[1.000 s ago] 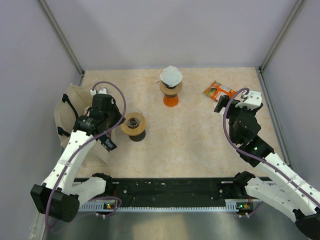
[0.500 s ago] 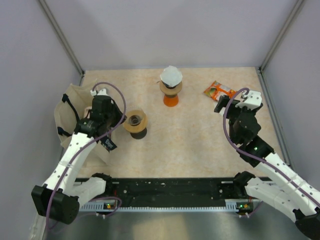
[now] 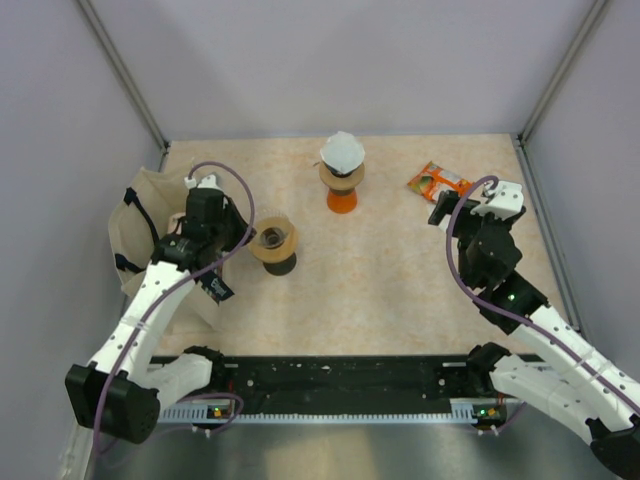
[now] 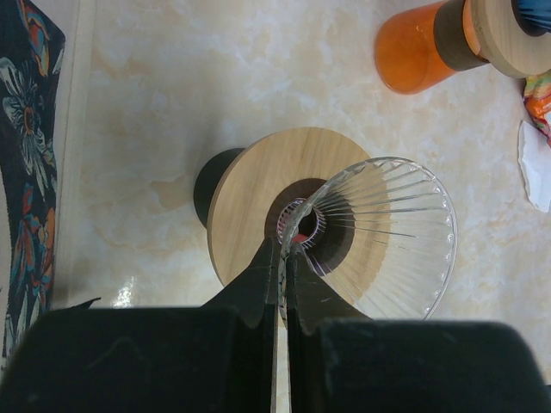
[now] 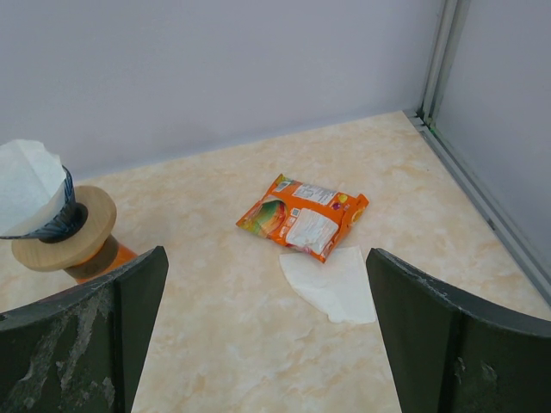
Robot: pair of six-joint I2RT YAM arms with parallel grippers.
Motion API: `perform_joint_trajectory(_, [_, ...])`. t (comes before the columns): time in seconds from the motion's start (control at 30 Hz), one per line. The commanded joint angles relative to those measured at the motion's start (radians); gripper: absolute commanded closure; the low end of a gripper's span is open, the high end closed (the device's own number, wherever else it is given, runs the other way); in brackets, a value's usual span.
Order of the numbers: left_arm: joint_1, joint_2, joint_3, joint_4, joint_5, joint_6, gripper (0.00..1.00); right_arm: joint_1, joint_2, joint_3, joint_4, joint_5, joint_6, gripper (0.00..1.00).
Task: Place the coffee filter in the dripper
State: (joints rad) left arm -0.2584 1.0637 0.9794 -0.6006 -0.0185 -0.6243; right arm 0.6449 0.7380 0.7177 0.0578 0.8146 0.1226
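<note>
My left hand (image 4: pixel 282 251) is clenched on the rim of the glass dripper (image 4: pixel 383 228), holding it tilted with its narrow end at the middle of the wooden stand (image 4: pixel 245 215), near the left edge of the table (image 3: pixel 400 280). My right hand (image 5: pixel 265 275) hangs released, jaws wide, near the right edge. The coffee filter (image 5: pixel 334 286) lies flat toward the far right corner, just beside an orange packet (image 5: pixel 301 217). An orange stand (image 3: pixel 342 198) by the far edge carries white paper (image 3: pixel 342 152).
</note>
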Motion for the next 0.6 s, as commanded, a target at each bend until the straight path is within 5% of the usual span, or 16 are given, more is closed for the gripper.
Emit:
perform_joint_trajectory(0.0, [0.002, 0.041, -0.047, -0.114, -0.001, 0.052, 1.0, -0.002, -0.008, 0.002, 0.011, 0.005, -0.012, 0.01])
perform_joint_trajectory(0.3, [0.002, 0.081, 0.011, -0.145, 0.014, 0.046, 0.99, -0.002, -0.012, -0.004, 0.011, 0.012, -0.015, 0.01])
perform_joint_trajectory(0.57, [0.002, 0.073, 0.031, -0.153, 0.014, 0.041, 0.79, -0.004, -0.009, -0.003, 0.011, 0.008, -0.02, 0.01])
